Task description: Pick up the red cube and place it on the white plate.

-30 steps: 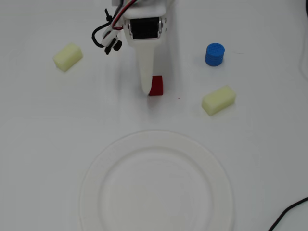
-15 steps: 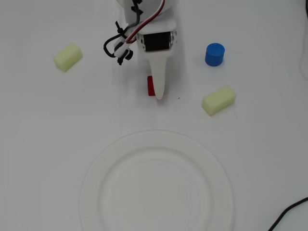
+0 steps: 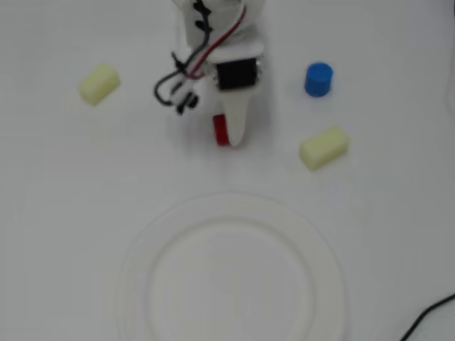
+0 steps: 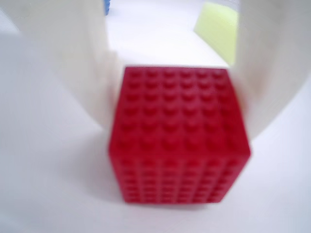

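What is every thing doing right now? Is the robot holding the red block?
red cube: between the fingers of the hand, looks gripped; lifted or not, cannot tell.
white plate: empty.
blue cylinder: standing upright, alone.
two yellow blocks: lying on the table, untouched.

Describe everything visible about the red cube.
The red cube is a small solid block; up close its faces carry a grid of small raised bumps. It sits upright on the white table, between the gripper fingers, which flank its far sides. Whether they press it is unclear. In the overhead view only a red sliver shows beside a finger, short of the white plate.
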Controlling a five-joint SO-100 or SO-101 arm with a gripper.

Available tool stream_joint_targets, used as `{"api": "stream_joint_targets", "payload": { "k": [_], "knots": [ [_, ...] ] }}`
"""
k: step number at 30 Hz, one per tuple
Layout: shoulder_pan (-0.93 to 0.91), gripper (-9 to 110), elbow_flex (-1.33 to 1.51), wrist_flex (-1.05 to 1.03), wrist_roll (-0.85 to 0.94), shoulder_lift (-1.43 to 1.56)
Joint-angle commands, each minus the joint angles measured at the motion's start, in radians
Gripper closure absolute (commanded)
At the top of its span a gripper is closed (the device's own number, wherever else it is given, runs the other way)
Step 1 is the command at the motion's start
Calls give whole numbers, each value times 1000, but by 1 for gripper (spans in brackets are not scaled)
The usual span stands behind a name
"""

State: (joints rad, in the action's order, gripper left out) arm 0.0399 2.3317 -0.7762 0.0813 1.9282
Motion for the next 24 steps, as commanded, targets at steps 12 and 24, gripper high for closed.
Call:
{"api": "stream_joint_targets", "payload": {
  "k": [12,24],
  "knots": [
    [-17,102,-98,172,48,295],
    [-442,102,-588,-120,-124,-179]
  ]
}}
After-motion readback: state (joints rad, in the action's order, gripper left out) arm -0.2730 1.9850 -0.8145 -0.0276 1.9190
